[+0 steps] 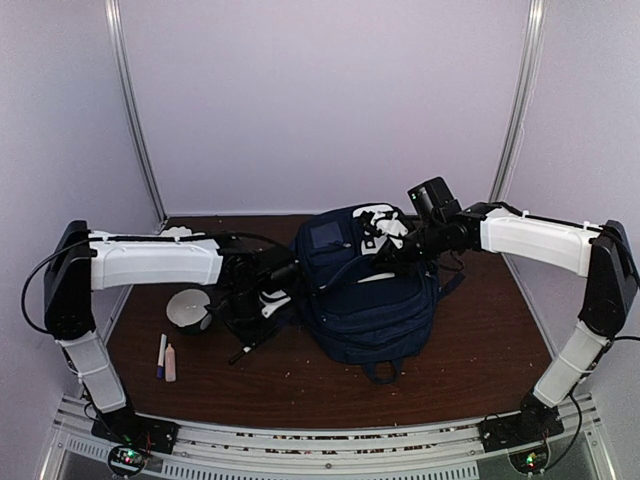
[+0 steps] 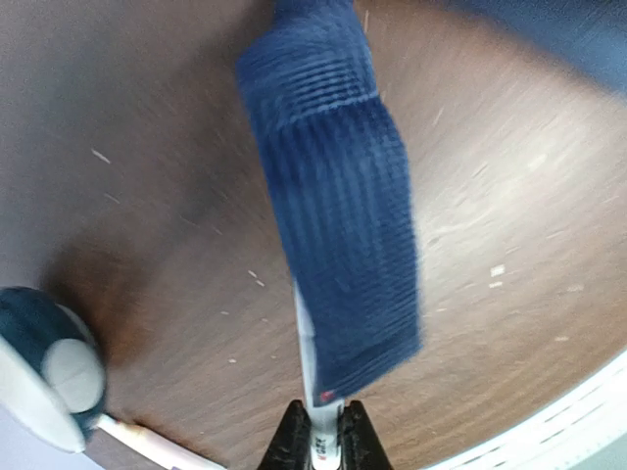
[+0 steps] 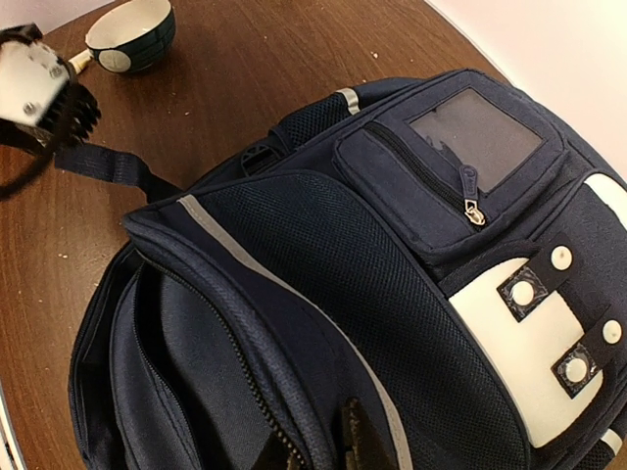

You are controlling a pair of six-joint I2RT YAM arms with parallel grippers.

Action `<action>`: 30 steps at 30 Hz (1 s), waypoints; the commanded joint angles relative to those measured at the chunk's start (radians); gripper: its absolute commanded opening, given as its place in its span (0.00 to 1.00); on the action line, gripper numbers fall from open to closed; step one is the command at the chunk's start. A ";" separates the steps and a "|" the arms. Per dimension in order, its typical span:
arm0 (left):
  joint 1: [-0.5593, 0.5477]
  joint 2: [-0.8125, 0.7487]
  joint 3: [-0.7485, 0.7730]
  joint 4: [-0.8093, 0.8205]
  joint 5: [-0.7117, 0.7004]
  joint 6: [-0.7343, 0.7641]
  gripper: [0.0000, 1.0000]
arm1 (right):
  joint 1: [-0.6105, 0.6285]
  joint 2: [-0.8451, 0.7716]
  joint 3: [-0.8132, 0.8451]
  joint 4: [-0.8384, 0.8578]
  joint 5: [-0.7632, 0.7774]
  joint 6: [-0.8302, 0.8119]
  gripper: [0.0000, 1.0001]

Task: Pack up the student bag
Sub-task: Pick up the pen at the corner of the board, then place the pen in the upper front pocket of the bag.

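The student bag [image 1: 372,300], navy with white patches, lies in the middle of the table, its main compartment unzipped [image 3: 186,392]. My right gripper [image 3: 323,452] is at the bag's top, shut on the zippered rim of that opening. My left gripper [image 2: 323,443] is low over the table just left of the bag [image 1: 262,300]. It is shut on a thin white pen [image 2: 308,343] with printed lettering. A navy strap [image 2: 333,206] of the bag lies across the pen just beyond the fingertips and hides most of it.
A bowl [image 1: 188,310], dark blue outside and white inside, stands upright on the table left of the left gripper. A pen [image 1: 161,355] and a small pinkish tube [image 1: 171,362] lie near the front left. Purple walls enclose the brown table on three sides.
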 commanded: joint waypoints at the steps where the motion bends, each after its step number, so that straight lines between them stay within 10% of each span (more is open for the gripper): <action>1: 0.004 -0.084 0.121 -0.011 -0.026 0.011 0.06 | -0.005 0.010 0.007 0.022 -0.013 0.021 0.11; 20: -0.148 0.002 0.278 0.656 0.081 0.452 0.05 | -0.053 0.020 0.022 0.040 -0.091 0.092 0.07; 30: -0.204 0.249 0.418 0.746 -0.118 0.750 0.03 | -0.109 0.023 0.021 0.046 -0.175 0.141 0.07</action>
